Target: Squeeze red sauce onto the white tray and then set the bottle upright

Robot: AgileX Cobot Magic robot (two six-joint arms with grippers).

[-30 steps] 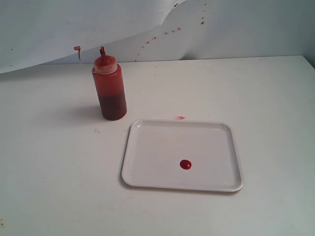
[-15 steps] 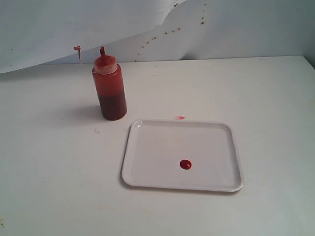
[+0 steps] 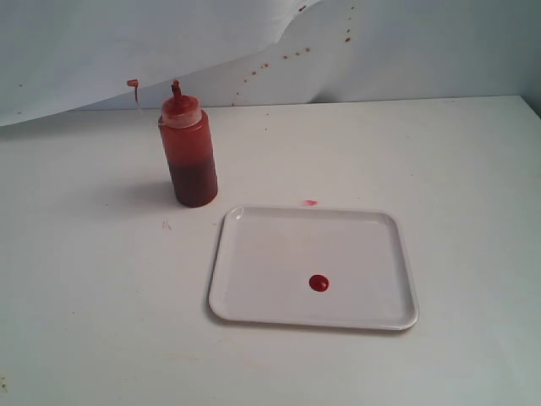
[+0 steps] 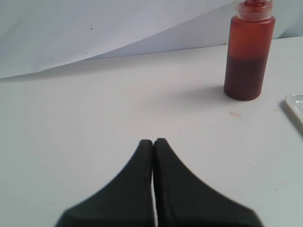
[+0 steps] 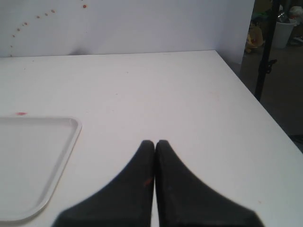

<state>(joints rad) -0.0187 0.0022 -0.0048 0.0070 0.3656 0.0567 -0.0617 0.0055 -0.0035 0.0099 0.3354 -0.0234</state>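
Observation:
The bottle [image 3: 188, 152] stands upright on the table behind the white tray's far left corner, its red nozzle up and its small cap hanging to one side. Dark red sauce fills its lower part [image 4: 244, 78]. The white tray [image 3: 254, 254] lies flat in front, with a small round blob of red sauce [image 3: 319, 283] on it. Neither arm shows in the exterior view. My left gripper [image 4: 154, 141] is shut with nothing in it, well short of the bottle. My right gripper [image 5: 155, 142] is shut and empty too, beside the tray's edge [image 5: 66, 146].
A faint pink-red smear [image 3: 310, 203] marks the table just behind the tray. Red-brown splatter spots [image 3: 283, 57] dot the white backdrop. The table's right edge [image 5: 265, 113] drops off beside my right gripper.

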